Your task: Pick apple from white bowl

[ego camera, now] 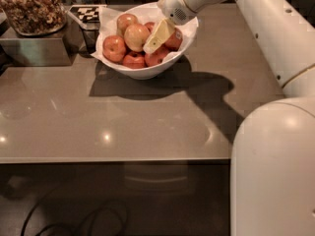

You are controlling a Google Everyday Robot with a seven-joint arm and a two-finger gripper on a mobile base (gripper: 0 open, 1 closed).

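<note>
The arm [266,43] fills the right of the view and reaches across the table [123,117] to the bowl [147,72], which sits directly under the gripper [152,44]. The gripper hangs tilted, tip pointing down and leftward into the pile. The apple [136,36] lies just to the left of that tip, on top of the pile and near the bowl's middle. The red apples [114,47] crowd below and on either side of the gripper. To do this step well, I judge the tip should shift a little left so it straddles the apple's widest part. It should then come down straight rather than at a slant, since a slanted push could roll the apple off the heap or nudge a red one over the wavy rim. The grasp should close around the apple's middle, clear of the paper lining. Whether the gripper is released or clenched I cannot tell, as it reads as one pale wedge. Whether it touches the apple or only overlaps it in view is also unclear. The wrist hides the bowl's far rim behind the gripper, and the frame cuts off the snack jar [32,9] far to the left.
</note>
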